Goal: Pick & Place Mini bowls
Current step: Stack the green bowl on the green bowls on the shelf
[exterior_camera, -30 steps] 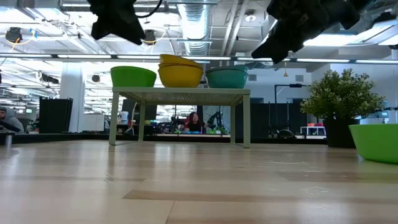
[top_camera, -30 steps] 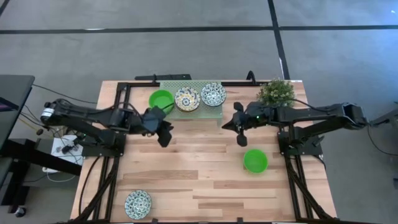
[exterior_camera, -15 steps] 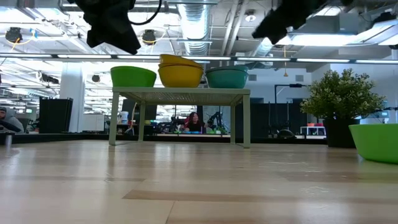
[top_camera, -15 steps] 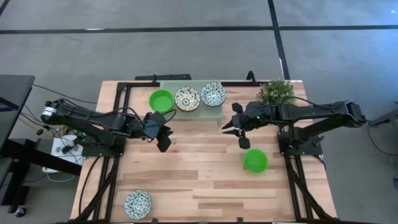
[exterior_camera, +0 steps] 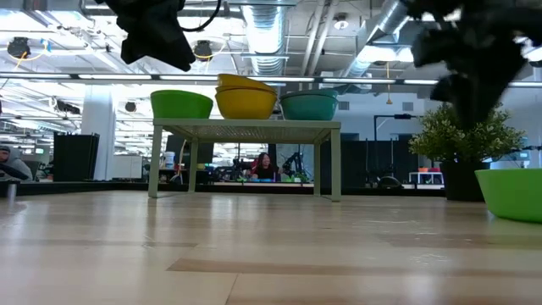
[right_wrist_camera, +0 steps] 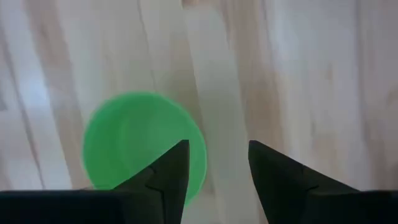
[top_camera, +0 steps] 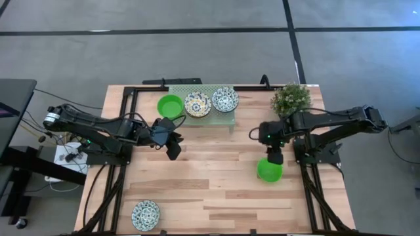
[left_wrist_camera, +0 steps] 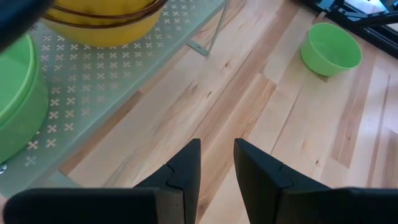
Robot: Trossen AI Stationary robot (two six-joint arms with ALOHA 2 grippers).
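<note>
Overhead, pipes and ducts cross above the wooden table [top_camera: 197,177].

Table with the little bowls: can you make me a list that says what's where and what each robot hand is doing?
rack: far side of table, holding three stacks of bowls
bowls on rack: green stack, yellow-blue floral stack, blue floral stack
green bowl on table: right side, empty
floral bowl near edge: near left part of the table
right gripper: open, above the green bowl on table
left gripper: open, empty, in front of rack
potted plant: far right corner
</note>
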